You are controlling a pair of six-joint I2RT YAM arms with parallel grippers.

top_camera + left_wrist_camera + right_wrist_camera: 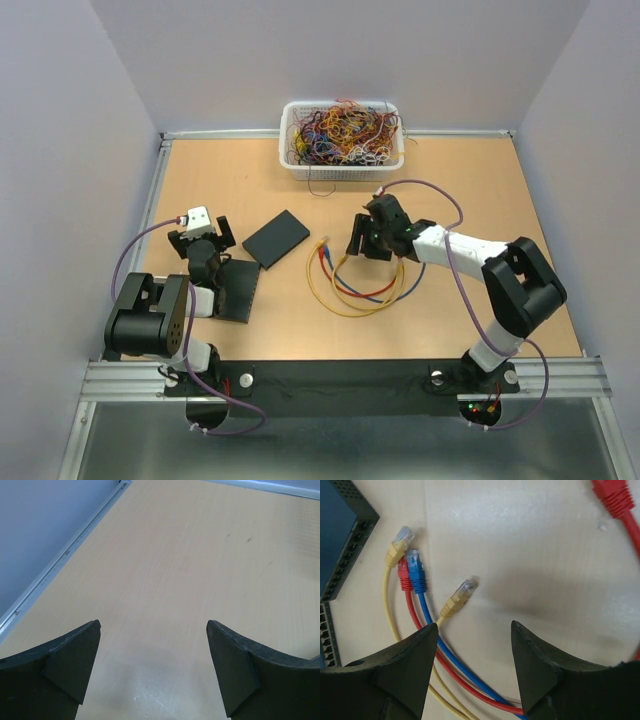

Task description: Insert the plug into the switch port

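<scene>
The switch (275, 238) is a flat black box lying left of centre; the right wrist view shows its port row (344, 555) at the left edge. Yellow, red and blue cables (362, 285) lie coiled beside it. Their plugs lie loose on the table: a yellow plug (460, 596), a blue one (414, 568), a red one (403, 576), and a second yellow one (400, 543). My right gripper (475, 625) (362, 240) hovers open just above the coil, behind the nearest yellow plug, with nothing between its fingers. My left gripper (153, 625) (203, 238) stands open over bare table.
A white basket (342, 140) full of tangled wires stands at the back centre. A second flat black box (238, 290) lies under the left arm. Another red plug (613, 495) shows at the top right of the right wrist view. Walls close in the table on three sides.
</scene>
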